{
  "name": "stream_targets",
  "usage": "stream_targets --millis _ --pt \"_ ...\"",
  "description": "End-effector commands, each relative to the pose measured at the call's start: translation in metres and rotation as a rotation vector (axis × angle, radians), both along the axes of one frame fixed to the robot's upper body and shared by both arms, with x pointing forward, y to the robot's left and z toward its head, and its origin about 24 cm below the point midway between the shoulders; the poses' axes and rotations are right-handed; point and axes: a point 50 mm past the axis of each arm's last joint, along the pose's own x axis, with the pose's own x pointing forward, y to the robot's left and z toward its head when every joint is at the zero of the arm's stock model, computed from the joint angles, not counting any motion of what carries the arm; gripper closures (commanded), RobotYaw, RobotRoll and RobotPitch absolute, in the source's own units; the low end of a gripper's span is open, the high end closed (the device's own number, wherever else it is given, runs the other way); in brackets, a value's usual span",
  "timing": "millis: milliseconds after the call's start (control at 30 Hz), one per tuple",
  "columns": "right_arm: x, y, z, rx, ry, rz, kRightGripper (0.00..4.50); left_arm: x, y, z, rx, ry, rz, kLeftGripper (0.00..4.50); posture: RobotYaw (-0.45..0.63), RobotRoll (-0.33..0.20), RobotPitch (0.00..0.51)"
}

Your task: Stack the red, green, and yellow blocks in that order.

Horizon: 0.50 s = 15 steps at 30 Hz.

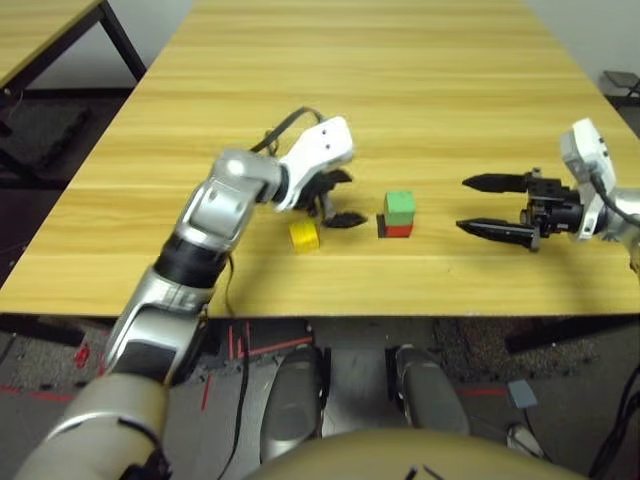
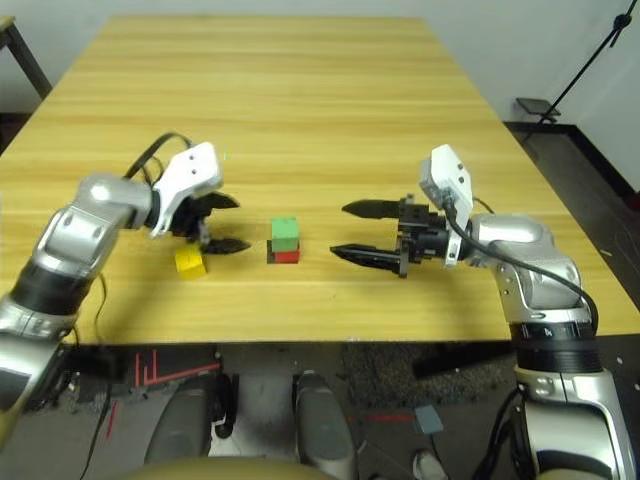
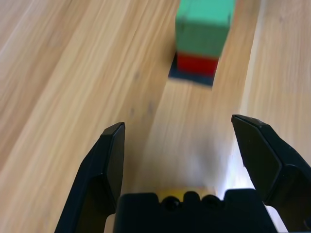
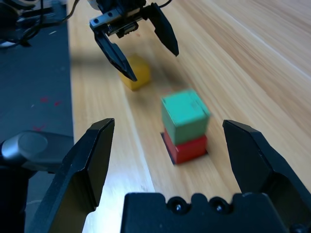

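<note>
Left gripper [image 1: 338, 198] open, fingers spread wide, nothing between them, pointing down toward the table [image 1: 420, 90]. Just beside its lower fingertip, on the near side, the yellow block [image 1: 304, 235], lying alone on the wood, close to the finger but apart from it, as far as visible. Ahead of this gripper, toward the middle, the green block [image 1: 399, 208] sitting on the red block [image 1: 397, 230], and the red one resting on a flat black patch [image 4: 167, 146]; green slightly turned against red, seen from the right wrist. Further right, the right gripper [image 2: 352, 229] open too, fingers far apart and empty, pointing at the two-block stack from the other side, well apart from it. By judgement, two of three layers done; step in hand: picking up the yellow block with the left gripper. To do well: bring the open fingers straight over the yellow block, one finger on each flat side, not on corners; lower fully before closing; close gently so the cube does not twist. Then lift clear above the green top, centre over it, set down level, release slowly. Keep the right gripper away from the stack, since a small push could slide the green block off.
</note>
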Motion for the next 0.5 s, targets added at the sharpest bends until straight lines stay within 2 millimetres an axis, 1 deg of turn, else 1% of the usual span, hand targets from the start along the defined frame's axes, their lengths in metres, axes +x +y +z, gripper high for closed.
stream_targets --millis 33,233,500 --pt "0.0 0.003 0.007 -0.013 -0.003 0.05 0.0 -0.01 0.017 -0.007 0.011 0.016 0.059 0.02 0.17 -0.128 0.077" --pt "0.003 0.006 0.012 -0.018 -0.004 0.087 0.0 -0.01 0.029 -0.014 0.039 0.02 0.099 0.02 0.18 -0.14 0.072" --pt "0.006 0.009 0.014 -0.019 -0.005 0.084 0.0 -0.008 0.032 -0.027 0.047 0.051 0.111 0.02 0.17 -0.146 0.078"
